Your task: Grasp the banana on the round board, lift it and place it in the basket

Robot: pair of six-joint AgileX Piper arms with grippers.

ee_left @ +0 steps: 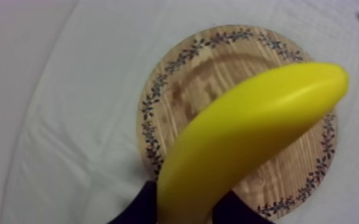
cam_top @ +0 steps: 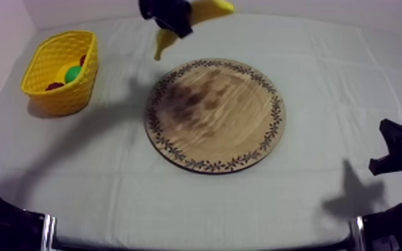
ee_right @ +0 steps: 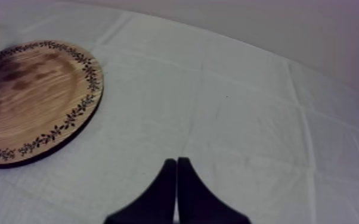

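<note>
Up over the far edge of the round wooden board (cam_top: 214, 113) with its patterned rim, the left hand (cam_top: 169, 17) has its two black fingers closed round a yellow toy banana (ee_left: 253, 131). The banana hangs in the air, clear of the board, with one tip pointing down toward the grey-white cloth (cam_top: 110, 180) on the desk. At the desk's left side stands the yellow basket (cam_top: 60, 67), apart from the banana, with a green toy fruit (cam_top: 73, 73) and a small red fruit (cam_top: 55, 86) inside it. The right hand (ee_right: 176, 170) sits low over the cloth beside the board, its fingers pressed together into a narrow wedge, gripping nothing.
</note>
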